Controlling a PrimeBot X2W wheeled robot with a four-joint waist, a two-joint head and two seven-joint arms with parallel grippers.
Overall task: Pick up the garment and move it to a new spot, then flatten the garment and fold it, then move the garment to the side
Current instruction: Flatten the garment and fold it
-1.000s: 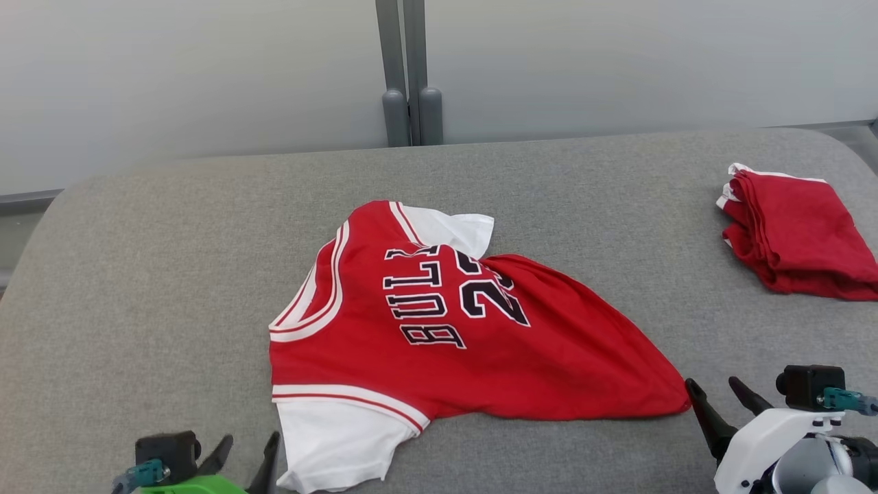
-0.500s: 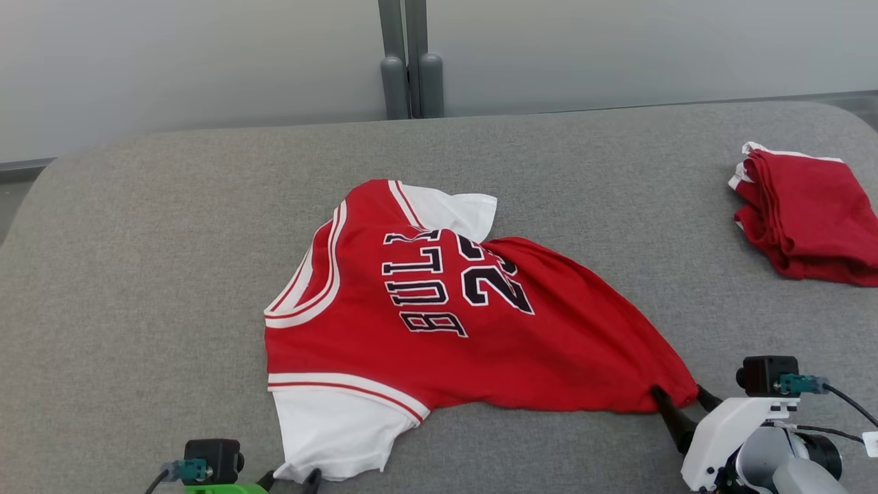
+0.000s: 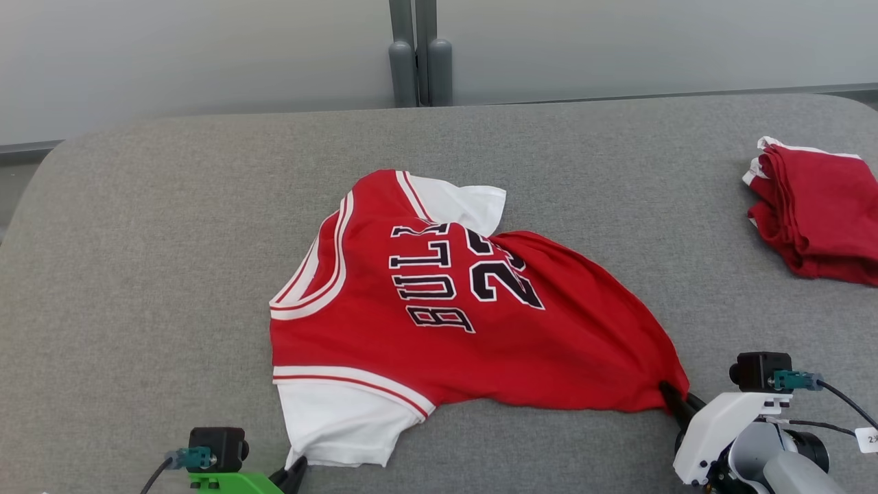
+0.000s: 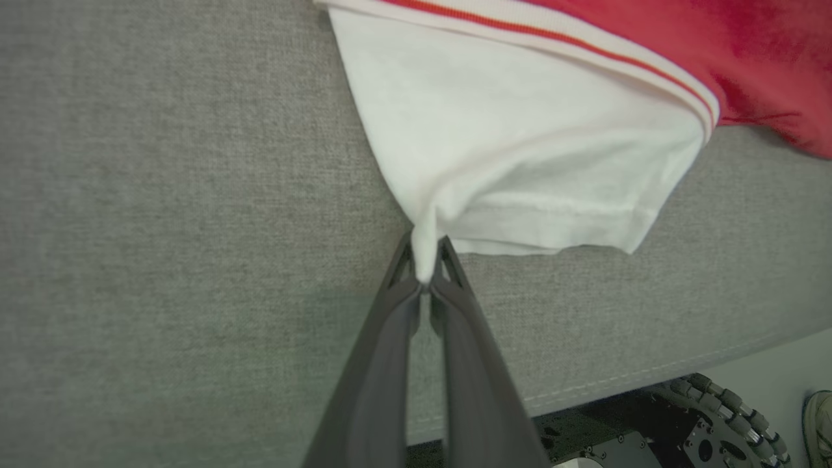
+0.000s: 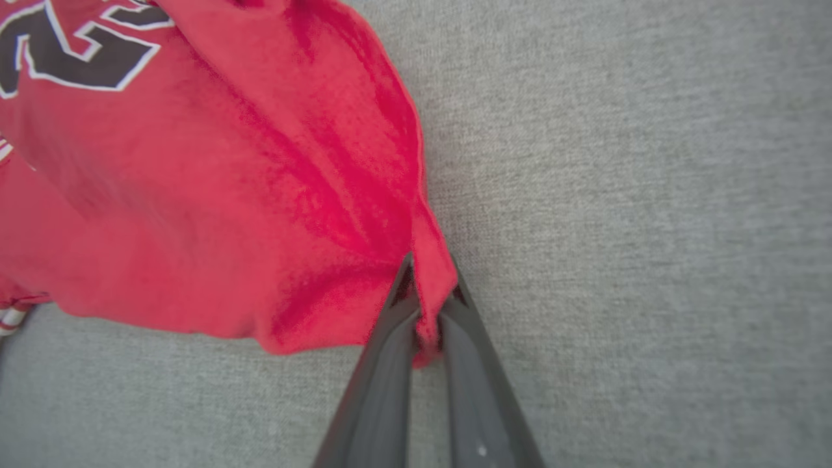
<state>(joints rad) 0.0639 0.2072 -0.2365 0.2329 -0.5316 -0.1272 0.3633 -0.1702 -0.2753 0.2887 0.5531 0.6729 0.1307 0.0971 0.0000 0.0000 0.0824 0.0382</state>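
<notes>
The garment (image 3: pixel 439 322) is a red basketball jersey with white sleeves and dark lettering, lying crumpled in the middle of the grey cushioned surface (image 3: pixel 151 261). My left gripper (image 3: pixel 296 472) is at the bottom left, shut on the corner of the near white sleeve (image 4: pixel 520 149); the left wrist view shows the white cloth pinched between its fingers (image 4: pixel 396 312). My right gripper (image 3: pixel 675 405) is at the lower right, shut on the red hem corner (image 5: pixel 429 260), which bunches between its fingers (image 5: pixel 468 351).
A folded pile of red garments (image 3: pixel 816 223) lies at the far right of the cushion. A grey post (image 3: pixel 418 51) stands behind the back edge against a pale wall. The front edge of the cushion and the robot's wheeled base (image 4: pixel 708 416) are just below my left gripper.
Both grippers moved down and inward onto the garment and shut: the left on the white sleeve corner, the right on the red hem corner. The head camera also shifted slightly.
</notes>
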